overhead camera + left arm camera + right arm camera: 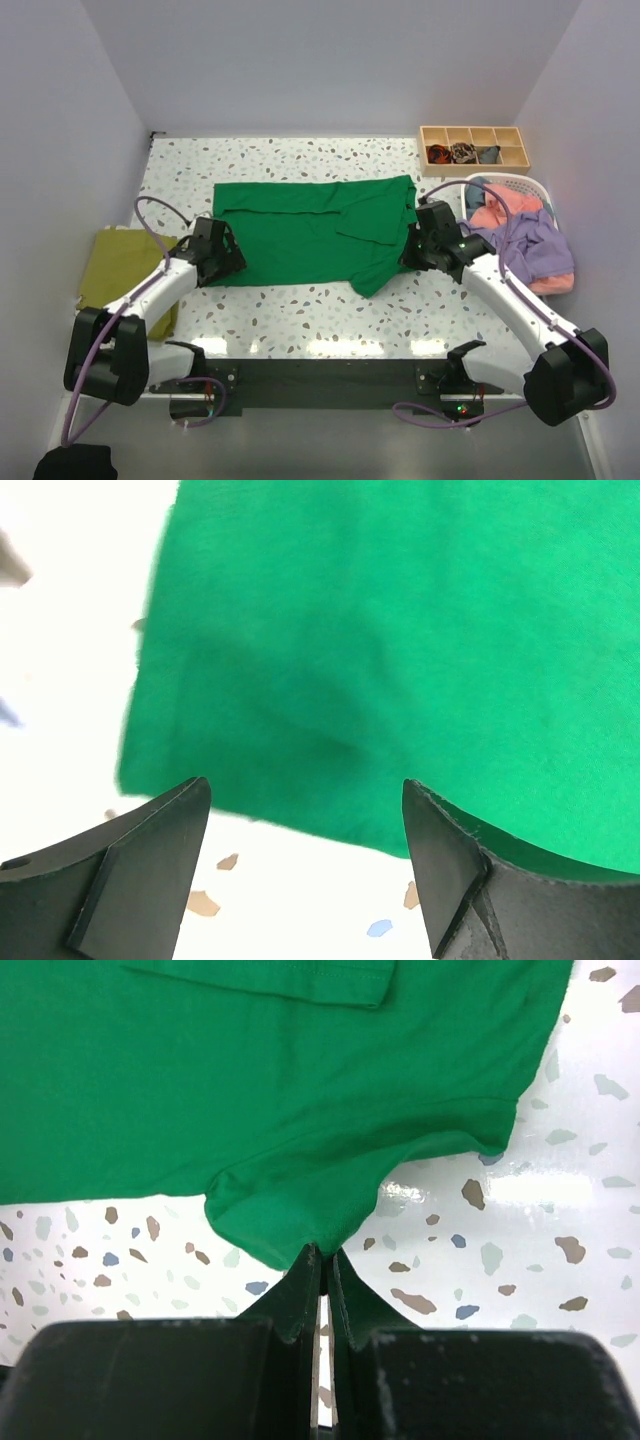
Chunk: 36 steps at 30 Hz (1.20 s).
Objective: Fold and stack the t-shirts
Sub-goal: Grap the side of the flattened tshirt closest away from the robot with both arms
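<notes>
The bright green t-shirt (315, 233) lies spread across the middle of the table. My left gripper (228, 260) is open at the shirt's left edge; in the left wrist view (305, 810) its fingers straddle the hem (300, 820) without holding it. My right gripper (410, 250) is shut on a pinch of the green shirt's right side (300, 1205), seen in the right wrist view (322, 1252). An olive-yellow t-shirt (115, 268) lies folded at the left. Lavender (535, 240) and coral-pink (492, 215) shirts hang out of the basket.
A white slatted basket (520, 187) stands at the right. A wooden divider box (475, 147) with small dark fabric pieces sits at the back right. White walls close in the left, back and right of the speckled table (300, 310).
</notes>
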Each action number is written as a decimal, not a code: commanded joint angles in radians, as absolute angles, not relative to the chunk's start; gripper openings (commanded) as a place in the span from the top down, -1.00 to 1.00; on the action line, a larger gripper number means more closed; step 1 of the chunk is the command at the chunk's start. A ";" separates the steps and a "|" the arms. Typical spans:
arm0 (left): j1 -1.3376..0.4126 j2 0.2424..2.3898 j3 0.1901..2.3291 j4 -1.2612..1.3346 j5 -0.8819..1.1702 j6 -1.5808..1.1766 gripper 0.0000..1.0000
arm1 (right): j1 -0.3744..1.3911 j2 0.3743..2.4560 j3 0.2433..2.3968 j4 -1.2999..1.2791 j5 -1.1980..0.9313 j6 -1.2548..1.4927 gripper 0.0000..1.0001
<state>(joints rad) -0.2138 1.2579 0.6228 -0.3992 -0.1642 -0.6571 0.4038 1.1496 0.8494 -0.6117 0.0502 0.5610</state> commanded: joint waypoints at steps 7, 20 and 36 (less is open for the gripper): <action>-0.196 1.192 0.632 -0.511 -0.379 -0.816 -0.68 | 0.402 1.123 0.896 -0.643 0.087 0.554 1.00; -0.046 1.209 0.528 -0.387 -0.218 -0.759 -0.68 | 0.402 1.144 0.905 -0.635 0.100 0.551 1.00; -0.046 1.262 0.517 -0.328 -0.190 -0.746 1.00 | 0.402 1.086 0.951 -0.709 0.204 0.545 1.00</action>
